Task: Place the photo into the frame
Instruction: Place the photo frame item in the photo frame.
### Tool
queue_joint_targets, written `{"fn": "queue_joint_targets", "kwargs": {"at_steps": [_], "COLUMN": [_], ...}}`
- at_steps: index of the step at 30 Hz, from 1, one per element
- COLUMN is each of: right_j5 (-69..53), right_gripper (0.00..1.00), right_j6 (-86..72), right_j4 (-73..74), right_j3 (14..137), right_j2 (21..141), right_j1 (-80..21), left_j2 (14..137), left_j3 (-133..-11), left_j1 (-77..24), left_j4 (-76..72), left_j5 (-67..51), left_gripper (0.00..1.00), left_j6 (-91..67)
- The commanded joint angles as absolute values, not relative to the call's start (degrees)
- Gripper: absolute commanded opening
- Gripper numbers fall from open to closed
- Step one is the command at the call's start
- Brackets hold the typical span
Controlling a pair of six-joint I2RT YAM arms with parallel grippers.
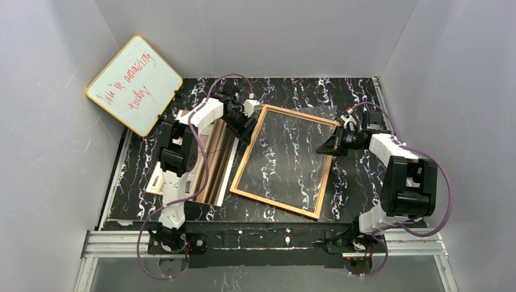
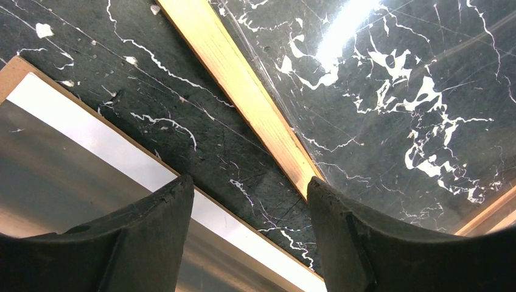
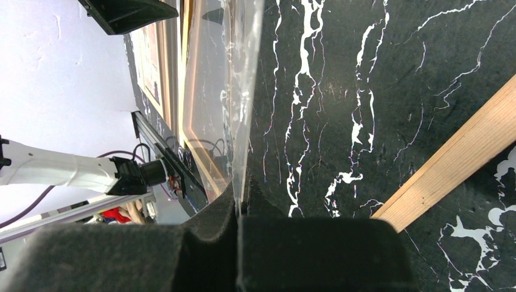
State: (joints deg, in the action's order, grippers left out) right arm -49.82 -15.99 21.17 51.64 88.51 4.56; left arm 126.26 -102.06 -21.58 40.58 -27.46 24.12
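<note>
My right fingers (image 3: 316,255) press together on the rim of the clear pane (image 3: 225,91), lifted edge-on above the bench (image 3: 341,91). My left fingers (image 2: 152,231) hang spread between the frame (image 2: 243,91) rail and the photo (image 2: 55,164), both lying flat.

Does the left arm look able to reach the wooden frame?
Probably yes. The left pincer hangs open right by the frame, close to its wooden edge, and nothing sits between them.

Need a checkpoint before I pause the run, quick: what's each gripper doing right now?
Left gripper: open, holding nothing.
Right gripper: shut on the clear pane.
</note>
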Motion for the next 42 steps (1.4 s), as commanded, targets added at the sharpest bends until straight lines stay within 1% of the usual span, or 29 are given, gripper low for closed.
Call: {"fn": "queue_joint_targets", "kwargs": {"at_steps": [1,8,13,18,22,29,35,39,42], "right_j5": [-49.87,-49.08,-53.52,-58.42,-58.61,-57.52,-57.55,-58.53,-60.17], "right_gripper": [0.01,0.01,0.01,0.01,0.01,0.01,0.01,0.01,0.01], "right_j6": [-14.07,-13.99,-15.66,-24.14,-28.21,-31.54,-31.86,-31.12,-31.28], "right_j4": [22.69,22.72,20.65,9.94,4.79,-1.35,-2.87,-1.85,-1.63], "right_j3": [53.8,52.92,52.48,47.71,47.16,51.85,58.86,64.82,66.87], "right_j2": [86.64,85.11,86.0,85.67,87.25,94.47,101.62,106.62,108.22], "right_j1": [5.1,5.46,5.76,5.78,5.8,5.65,4.1,3.31,2.08], "left_j2": [125.95,126.21,125.82,126.01,126.3,127.08,126.79,125.46,123.99], "left_j3": [-101.93,-101.92,-100.95,-98.91,-98.77,-100.25,-100.17,-98.12,-96.41], "left_j1": [-21.97,-22.48,-23.0,-23.49,-23.47,-22.79,-21.27,-20.92,-20.63], "left_j4": [42.34,42.56,42.71,42.63,40.96,36.26,34.5,34.93,35.56], "left_j5": [-28.23,-27.92,-27.98,-29.43,-27.72,-22.82,-20.72,-20.99,-21.24], "left_gripper": [0.66,0.65,0.64,0.57,0.54,0.45,0.44,0.45,0.46], "left_j6": [25.38,25.76,26.03,24.97,23.08,17.94,16.13,16.28,16.89]}}
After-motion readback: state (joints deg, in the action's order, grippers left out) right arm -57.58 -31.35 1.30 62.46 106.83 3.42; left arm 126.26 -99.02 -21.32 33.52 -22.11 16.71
